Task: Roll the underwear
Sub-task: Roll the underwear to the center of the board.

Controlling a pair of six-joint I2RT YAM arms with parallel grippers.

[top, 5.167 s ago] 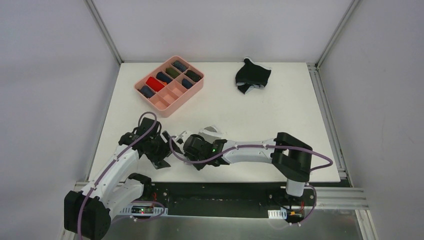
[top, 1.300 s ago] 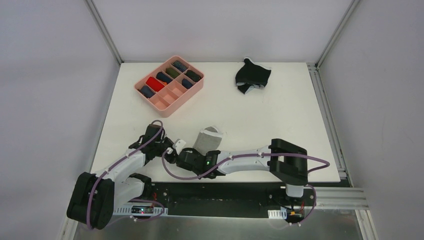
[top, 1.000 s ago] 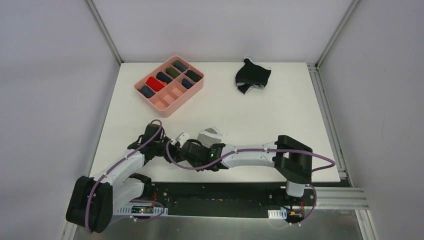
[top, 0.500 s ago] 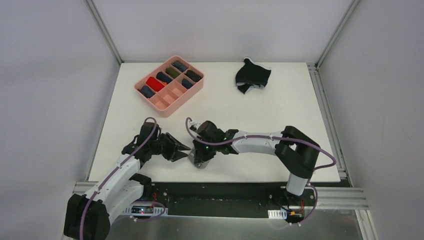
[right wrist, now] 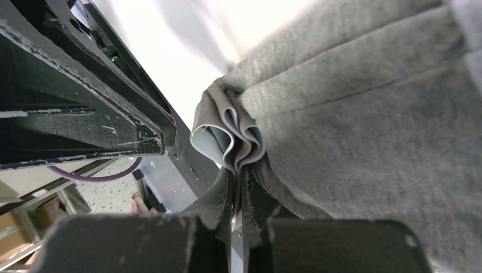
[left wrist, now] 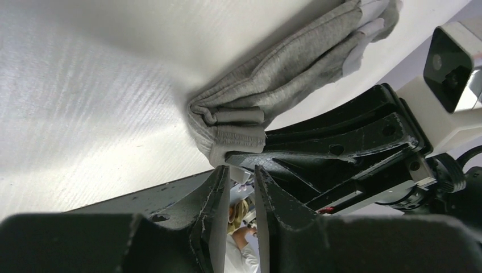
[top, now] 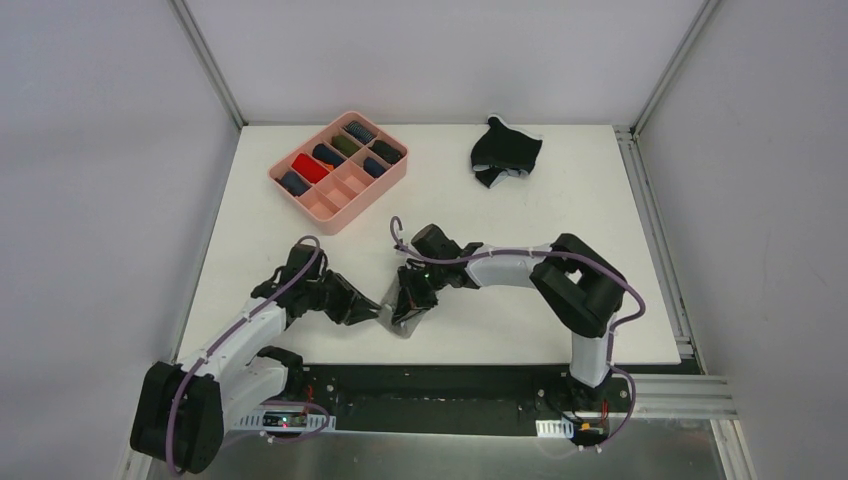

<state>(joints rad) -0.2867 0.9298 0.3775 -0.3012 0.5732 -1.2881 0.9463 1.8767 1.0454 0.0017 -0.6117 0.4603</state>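
Right wrist: grey underwear [right wrist: 364, 114] bunched, folded edge pinched.

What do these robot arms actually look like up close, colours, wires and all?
Both arms have white tube-like links joined by chunky black joints. A purple cable loops along the left arm and the right arm. The left gripper has two flat, black, scuffed fingers; the right gripper looks the same.

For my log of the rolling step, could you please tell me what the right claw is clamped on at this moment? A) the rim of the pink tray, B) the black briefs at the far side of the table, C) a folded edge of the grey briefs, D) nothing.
C: the right wrist view shows the right claw pinching folded layers of the grey briefs.
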